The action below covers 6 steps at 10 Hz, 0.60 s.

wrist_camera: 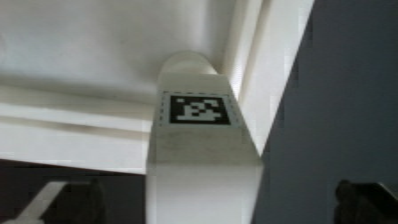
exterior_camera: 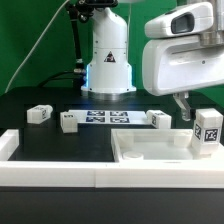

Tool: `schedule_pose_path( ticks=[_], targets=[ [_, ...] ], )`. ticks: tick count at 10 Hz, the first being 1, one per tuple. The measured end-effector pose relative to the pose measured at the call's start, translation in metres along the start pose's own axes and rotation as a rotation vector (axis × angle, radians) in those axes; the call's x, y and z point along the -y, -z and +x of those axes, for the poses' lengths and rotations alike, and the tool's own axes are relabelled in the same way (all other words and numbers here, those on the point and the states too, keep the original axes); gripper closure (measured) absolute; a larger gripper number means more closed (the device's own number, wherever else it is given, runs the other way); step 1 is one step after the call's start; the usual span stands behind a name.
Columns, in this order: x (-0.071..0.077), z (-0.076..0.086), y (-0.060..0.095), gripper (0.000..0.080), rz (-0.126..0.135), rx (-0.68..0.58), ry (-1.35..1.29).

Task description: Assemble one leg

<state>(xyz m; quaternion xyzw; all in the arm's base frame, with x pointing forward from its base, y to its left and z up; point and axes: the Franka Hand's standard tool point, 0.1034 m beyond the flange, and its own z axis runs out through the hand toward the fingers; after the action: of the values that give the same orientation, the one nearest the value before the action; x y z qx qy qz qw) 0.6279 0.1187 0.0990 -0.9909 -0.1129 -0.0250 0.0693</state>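
Note:
One leg (exterior_camera: 207, 130), a white block with a black-and-white tag, stands upright at the corner of the large white rimmed panel (exterior_camera: 150, 152) on the exterior view's right. My gripper (exterior_camera: 186, 108) hangs just above and beside it. In the wrist view the leg (wrist_camera: 199, 120) runs between my two dark fingers (wrist_camera: 54, 205). There is a gap on each side, so the gripper (wrist_camera: 210, 208) is open and not touching the leg. The panel (wrist_camera: 89, 60) lies behind the leg in the wrist view. Three more legs (exterior_camera: 40, 113), (exterior_camera: 68, 121), (exterior_camera: 160, 119) lie on the black table.
The marker board (exterior_camera: 108, 117) lies flat in front of the robot base (exterior_camera: 108, 65). A white wall (exterior_camera: 60, 172) runs along the table's front edge and on the exterior view's left. A green backdrop stands behind.

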Motion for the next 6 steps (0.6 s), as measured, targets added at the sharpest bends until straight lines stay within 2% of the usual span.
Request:
schedule_pose_path(
  ticks=[5, 6],
  targets=[
    [-0.0017, -0.0023, -0.0086, 0.0150, -0.007, -0.018, -0.085],
    [-0.0022, -0.0025, -0.0090, 0.0189, -0.007, -0.017, -0.086]
  ],
)
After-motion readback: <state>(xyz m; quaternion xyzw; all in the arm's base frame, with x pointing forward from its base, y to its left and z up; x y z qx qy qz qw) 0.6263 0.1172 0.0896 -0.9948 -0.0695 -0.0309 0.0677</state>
